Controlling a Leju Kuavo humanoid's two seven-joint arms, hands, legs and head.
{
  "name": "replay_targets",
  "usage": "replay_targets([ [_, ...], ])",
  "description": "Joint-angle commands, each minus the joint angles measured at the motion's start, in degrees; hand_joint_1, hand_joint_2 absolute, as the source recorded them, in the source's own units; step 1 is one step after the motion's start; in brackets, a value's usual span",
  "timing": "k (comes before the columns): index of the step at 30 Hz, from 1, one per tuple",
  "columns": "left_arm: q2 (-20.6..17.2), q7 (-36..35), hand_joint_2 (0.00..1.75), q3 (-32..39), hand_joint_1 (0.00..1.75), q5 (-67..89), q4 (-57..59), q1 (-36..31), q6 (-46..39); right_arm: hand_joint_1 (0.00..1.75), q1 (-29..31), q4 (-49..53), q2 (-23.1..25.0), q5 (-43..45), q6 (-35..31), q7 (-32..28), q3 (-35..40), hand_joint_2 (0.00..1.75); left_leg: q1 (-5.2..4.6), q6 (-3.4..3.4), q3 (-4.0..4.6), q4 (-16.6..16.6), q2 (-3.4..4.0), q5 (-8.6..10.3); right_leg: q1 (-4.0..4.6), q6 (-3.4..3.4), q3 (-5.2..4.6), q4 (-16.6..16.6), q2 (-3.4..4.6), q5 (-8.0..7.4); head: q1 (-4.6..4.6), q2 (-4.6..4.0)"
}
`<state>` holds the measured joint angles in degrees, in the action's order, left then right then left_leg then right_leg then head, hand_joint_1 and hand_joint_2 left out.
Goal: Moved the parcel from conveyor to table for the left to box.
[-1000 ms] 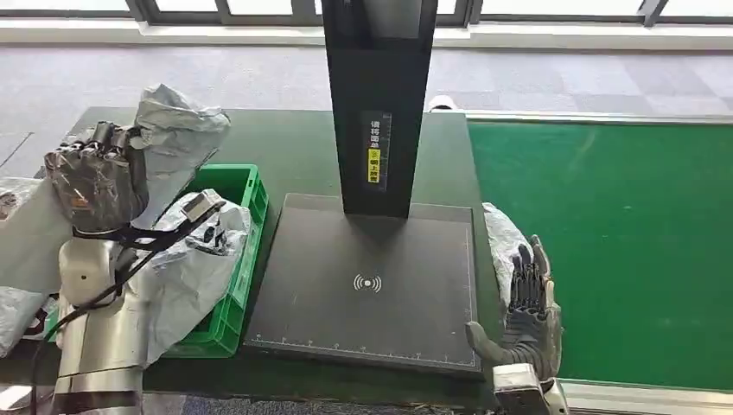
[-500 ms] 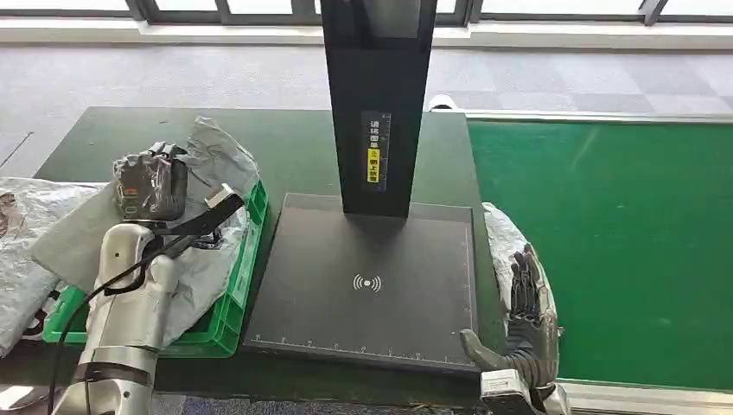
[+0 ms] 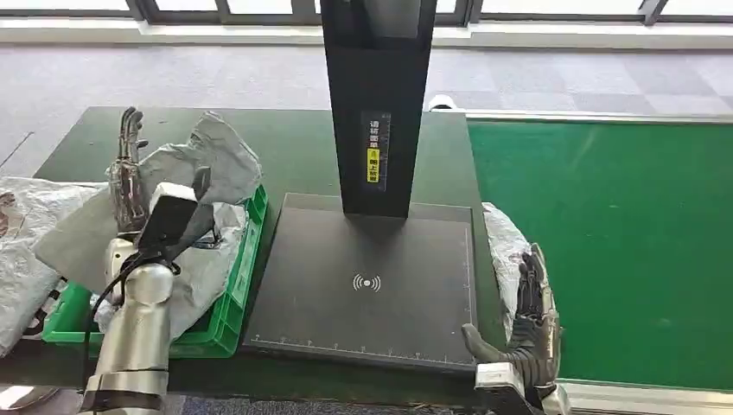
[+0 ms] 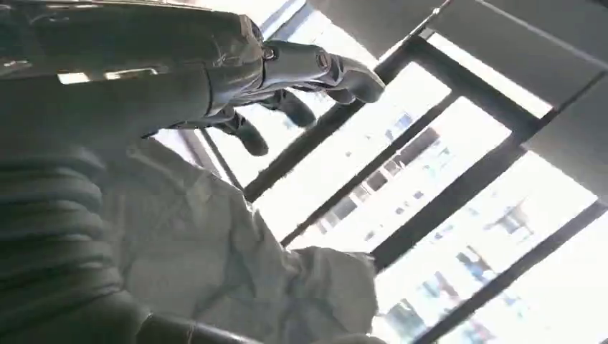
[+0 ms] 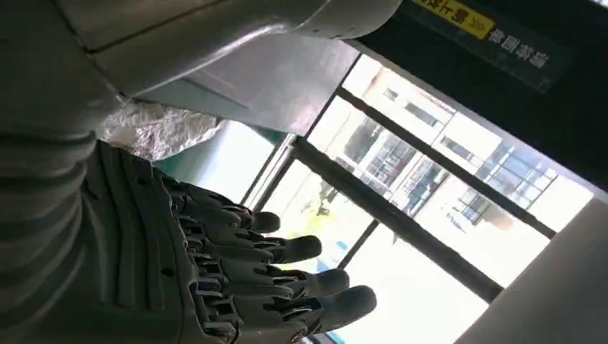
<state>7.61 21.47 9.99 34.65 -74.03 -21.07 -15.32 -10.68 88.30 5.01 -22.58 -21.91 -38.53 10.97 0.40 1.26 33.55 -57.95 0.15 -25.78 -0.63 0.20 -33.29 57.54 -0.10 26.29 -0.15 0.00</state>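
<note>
A crumpled grey parcel (image 3: 212, 160) lies in the green crate (image 3: 248, 259) at the table's left. My left hand (image 3: 128, 181) stands upright at that parcel's left side with its fingers spread and nothing in them. In the left wrist view the fingers (image 4: 301, 68) are stretched out above the grey parcel (image 4: 236, 265). A second grey parcel (image 3: 504, 242) lies on the table's right edge, beside the scanner plate. Just in front of it is my right hand (image 3: 530, 316), open and held upright. In the right wrist view its fingers (image 5: 251, 287) are apart, with the parcel (image 5: 154, 129) beyond them.
A black scanner plate (image 3: 372, 277) with a tall black post (image 3: 376, 104) fills the middle of the table. The green conveyor belt (image 3: 605, 242) runs along the right. More grey bags (image 3: 22, 251) lie at the far left, beside the crate.
My left hand came down with the grey parcel, set it in the green crate and opened its fingers. The right hand has stayed almost still.
</note>
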Motion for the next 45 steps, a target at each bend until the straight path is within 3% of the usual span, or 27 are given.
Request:
replay_targets([
  [1,1.3,3.1,0.0,-5.23,0.0,-9.6,-6.25,6.74,0.81,0.0,1.42,-6.38,-1.64,1.25,-4.01,0.43,0.21,1.75,0.04,-0.07,-0.15,0.14,-0.02,-0.01,0.05,0.02,0.2,-0.22,-0.01,-0.02,0.0,0.0],
  [2,1.99,5.37,0.0,-5.44,0.0,-20.3,-7.34,7.95,8.14,0.0,1.29,-6.87,-2.03,1.31,-5.1,1.61,-0.05,1.75,0.02,-0.05,-0.07,0.06,-0.02,-0.02,0.02,0.01,0.1,-0.11,-0.02,0.0,0.02,0.0],
  [4,2.34,7.63,0.0,-7.26,0.0,-27.3,-8.14,11.94,13.78,0.0,1.02,-8.79,-3.02,0.4,-7.71,3.99,-1.86,1.75,0.02,-0.07,-0.08,0.12,-0.04,0.01,0.03,0.02,0.14,-0.18,-0.05,-0.03,0.02,0.0],
  [8,4.07,10.85,0.0,-11.48,0.0,-31.07,-10.91,19.32,12.92,0.0,-0.12,-10.86,-3.49,-1.94,-6.87,6.74,-9.18,1.75,-0.04,-0.09,-0.25,0.18,-0.01,-0.08,-0.04,0.05,0.26,-0.23,-0.02,0.02,0.0,0.0],
  [10,4.05,9.72,0.0,-12.89,0.0,-34.57,-16.67,25.25,13.48,0.0,-0.14,-13.62,-3.44,-8.94,-5.87,11.4,-13.94,1.75,-0.02,-0.14,-0.2,0.18,-0.09,-0.1,-0.02,0.07,0.27,-0.3,-0.09,0.03,0.02,0.0],
  [15,4.44,10.7,0.0,-12.4,0.0,-36.28,-25.79,35.28,12.51,0.0,7.47,-26.35,-2.97,-20.22,-4.05,14.02,-25.29,1.75,-0.03,-0.22,-0.34,0.23,0.33,-0.32,-0.05,0.07,0.3,-0.36,0.29,0.04,0.02,0.0],
  [16,4.97,12.1,0.0,-12.04,0.0,-35.65,-27.78,36.8,11.82,0.0,8.93,-28.1,-3.04,-22.34,-4.88,14.34,-26.87,0.0,-0.04,-0.21,-0.27,0.2,0.34,-0.29,-0.07,0.09,0.23,-0.33,0.32,0.02,0.0,0.0],
  [19,4.99,14.19,0.0,-12.01,0.0,-34.91,-28.92,37.19,12.16,0.0,10.44,-29.57,-2.92,-25.64,-5.91,14.74,-28.1,0.0,-0.03,-0.22,-0.11,0.09,0.22,-0.31,-0.05,0.14,0.1,-0.21,0.21,0.09,0.02,0.0],
  [20,4.81,15.49,0.0,-12.03,0.0,-34.01,-28.36,36.62,12.49,0.0,11.24,-30.94,-3.71,-28.97,-6.53,17.33,-27.62,1.75,0.0,-0.22,-0.05,0.05,0.15,-0.31,-0.02,0.14,0.08,-0.2,0.12,0.1,0.0,0.0],
  [21,4.97,15.84,0.0,-11.69,0.0,-34.08,-27.78,36.23,12.84,0.0,12.24,-32.72,-4.3,-31.04,-7.61,18.85,-27.99,1.75,-0.01,-0.23,-0.09,0.09,0.15,-0.3,-0.03,0.13,0.12,-0.22,0.11,0.1,0.02,0.0],
  [24,5.73,16.66,0.0,-10.25,0.0,-34.09,-25.93,35.07,15.1,0.0,17.41,-43.94,-8.59,-46.56,-17.0,32.75,-29.06,1.75,-0.01,-0.24,-0.1,0.12,0.16,-0.24,-0.02,0.15,0.15,-0.27,0.06,0.03,0.02,0.0],
  [28,5.77,16.66,0.0,-10.05,0.0,-34.08,-25.93,34.88,15.09,0.0,17.59,-44.56,-9.28,-46.47,-16.76,32.51,-29.42,1.75,-0.02,-0.29,-0.09,0.1,0.04,-0.2,-0.06,0.17,0.16,-0.24,-0.05,0.05,0.02,0.0],
  [32,5.72,15.84,0.0,-9.05,0.0,-34.52,-24.61,34.28,17.41,0.0,16.31,-43.65,-8.91,-52.63,-16.84,37.73,-31.71,1.75,-0.02,-0.34,-0.14,0.15,0.09,-0.17,-0.08,0.16,0.23,-0.27,-0.04,0.04,0.02,0.0],
  [36,5.5,16.48,0.0,-9.46,0.0,-33.85,-20.62,31.97,20.18,0.0,16.05,-46.81,-10.38,-53.3,-15.11,37.2,-34.53,1.75,-0.05,-0.33,-0.11,0.12,-0.13,-0.15,-0.14,0.17,0.22,-0.21,-0.24,0.09,0.02,0.0],
  [38,5.53,17.0,0.0,-10.1,0.0,-32.91,-18.34,30.2,20.33,0.0,16.36,-50.64,-11.3,-51.58,-14.55,33.87,-35.52,1.75,-0.03,-0.34,-0.14,0.16,-0.19,-0.14,-0.13,0.17,0.3,-0.28,-0.33,0.09,0.02,0.0],
  [39,5.57,17.37,0.0,-10.31,0.0,-32.61,-18.13,29.98,20.19,0.0,17.41,-52.98,-11.23,-49.83,-13.77,30.38,-35.72,1.75,-0.03,-0.35,-0.16,0.19,-0.23,-0.12,-0.13,0.18,0.34,-0.33,-0.37,0.07,0.02,0.0],
  [44,5.56,17.75,0.0,-10.73,0.0,-31.05,-17.46,28.56,17.92,0.0,26.59,-64.19,-8.02,-49.12,-14.62,25.66,-31.58,1.75,-0.01,-0.35,-0.11,0.13,0.13,-0.16,-0.13,0.16,0.17,-0.27,-0.01,-0.02,0.02,0.0],
  [45,5.61,18.05,0.0,-11.05,0.0,-30.19,-17.47,28.62,16.68,0.0,27.82,-65.02,-6.91,-46.81,-15.26,22.93,-31.79,0.0,-0.01,-0.34,-0.07,0.1,0.26,-0.16,-0.14,0.15,0.08,-0.22,0.12,-0.05,0.02,0.0],
])
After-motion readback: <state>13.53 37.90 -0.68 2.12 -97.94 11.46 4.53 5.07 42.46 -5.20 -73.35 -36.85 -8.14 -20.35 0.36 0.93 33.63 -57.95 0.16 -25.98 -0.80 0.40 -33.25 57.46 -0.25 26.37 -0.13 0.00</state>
